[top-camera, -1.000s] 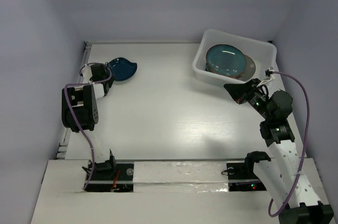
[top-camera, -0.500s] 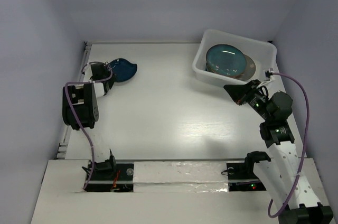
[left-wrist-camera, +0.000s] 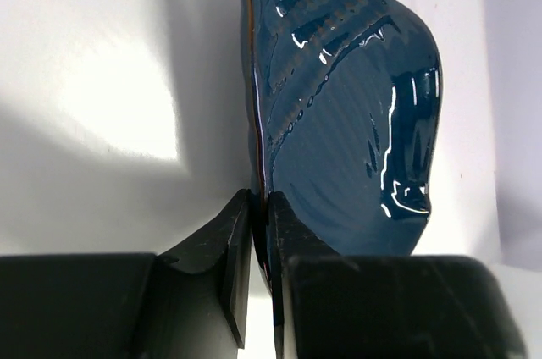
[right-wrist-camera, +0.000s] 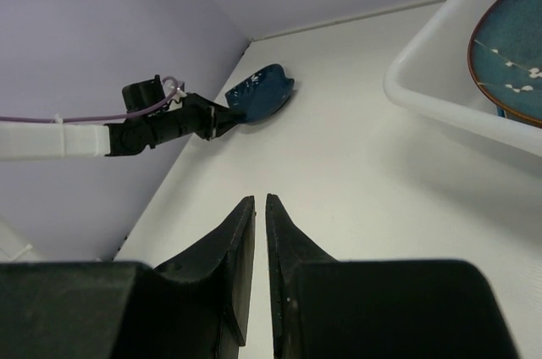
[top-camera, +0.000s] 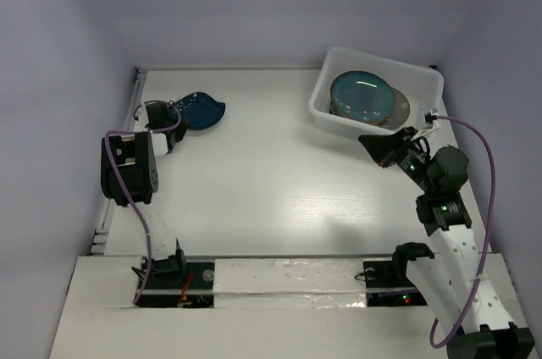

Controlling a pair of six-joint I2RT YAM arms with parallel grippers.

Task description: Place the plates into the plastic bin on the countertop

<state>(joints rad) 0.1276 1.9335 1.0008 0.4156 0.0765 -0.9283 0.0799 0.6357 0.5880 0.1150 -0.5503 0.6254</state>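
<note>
My left gripper (left-wrist-camera: 260, 207) pinches the rim of the blue leaf dish (left-wrist-camera: 339, 105), far left on the countertop (top-camera: 271, 181). Next I must lift it across to the plastic bin (top-camera: 320, 92). My right gripper (right-wrist-camera: 260, 207) sits nearly closed, empty.

Left arm (top-camera: 127, 168) and right arm (top-camera: 442, 174): black joints, white links. Purple cables (top-camera: 492, 181) loop along both. The left gripper (left-wrist-camera: 259, 200) is matte black.

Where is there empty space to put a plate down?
The wide middle of the countertop is bare, between the navy leaf dish in the left hand and the plastic bin. The bin is crowded: a teal plate and a grey plate beside it fill most of it.
</note>
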